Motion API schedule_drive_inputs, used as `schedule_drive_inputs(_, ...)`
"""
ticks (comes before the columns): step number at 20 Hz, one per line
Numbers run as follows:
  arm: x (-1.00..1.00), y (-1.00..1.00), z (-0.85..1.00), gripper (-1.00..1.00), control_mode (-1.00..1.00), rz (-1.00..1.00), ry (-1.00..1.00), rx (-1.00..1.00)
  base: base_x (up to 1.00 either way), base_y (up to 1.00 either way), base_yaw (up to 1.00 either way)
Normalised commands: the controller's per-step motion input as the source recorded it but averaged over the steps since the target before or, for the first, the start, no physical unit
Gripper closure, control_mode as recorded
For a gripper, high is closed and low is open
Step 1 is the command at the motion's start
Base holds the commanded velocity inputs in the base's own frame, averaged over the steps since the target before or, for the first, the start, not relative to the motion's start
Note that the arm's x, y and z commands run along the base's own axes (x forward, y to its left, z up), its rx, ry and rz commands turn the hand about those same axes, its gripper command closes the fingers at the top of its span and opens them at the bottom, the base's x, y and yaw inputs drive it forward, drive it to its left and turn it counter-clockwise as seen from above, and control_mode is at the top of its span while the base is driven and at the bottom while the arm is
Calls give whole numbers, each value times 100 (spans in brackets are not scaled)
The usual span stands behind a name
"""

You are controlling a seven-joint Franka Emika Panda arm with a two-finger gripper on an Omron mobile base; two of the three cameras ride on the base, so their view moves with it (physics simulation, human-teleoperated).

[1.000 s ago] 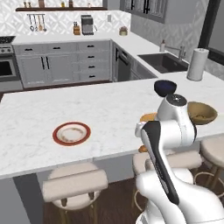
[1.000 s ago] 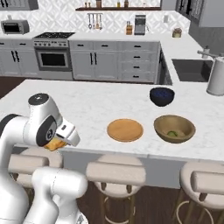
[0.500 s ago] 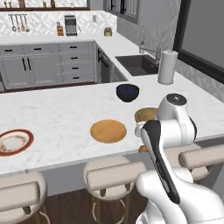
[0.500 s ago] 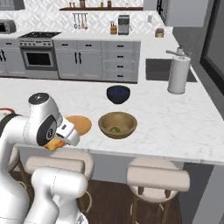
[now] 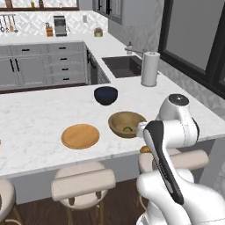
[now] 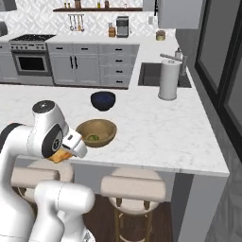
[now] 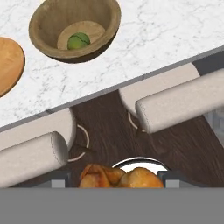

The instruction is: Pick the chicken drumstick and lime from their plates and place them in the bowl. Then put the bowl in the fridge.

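Note:
My gripper [image 7: 114, 179] is shut on the golden-brown chicken drumstick [image 7: 122, 176], held below the counter's front edge over the bar stools. A bit of the drumstick [image 6: 58, 156] also peeks out under the hand [image 6: 71, 146] in the right base view. The light-brown wooden bowl [image 5: 117, 128] [image 6: 108, 136] [image 7: 87, 54] stands near the counter's front edge with the dark-green lime [image 7: 78, 41] [image 5: 128, 129] lying inside it. To its left lies the tan wooden plate [image 5: 80, 136] [image 7: 6, 61], bare. The fridge is out of view.
A dark blue bowl [image 5: 106, 95] [image 6: 103, 100] sits behind the wooden bowl. A paper towel roll [image 5: 150, 69] [image 6: 168, 79] stands by the sink [image 5: 121, 66]. Padded bar stools [image 5: 83, 182] [image 6: 132, 184] line the counter front beneath my hand.
The base has driven to the right along the counter, so the whole scene slid left and the red-rimmed plate left the views. The grip on the drumstick is unchanged.

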Motion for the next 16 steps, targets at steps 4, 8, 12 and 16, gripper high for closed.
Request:
schedule_drive_inputs(4, 0, 0, 0, 100, 100, 0, 0, 0, 49, 1, 0)
schedule_drive_inputs(8, 0, 0, 0, 100, 100, 0, 0, 0, 61, 17, -1)
schedule_drive_inputs(12, 0, 0, 0, 100, 100, 0, 0, 0, 46, 5, 0)
schedule_drive_inputs(16, 0, 0, 0, 100, 100, 0, 0, 0, 34, 0, 0)
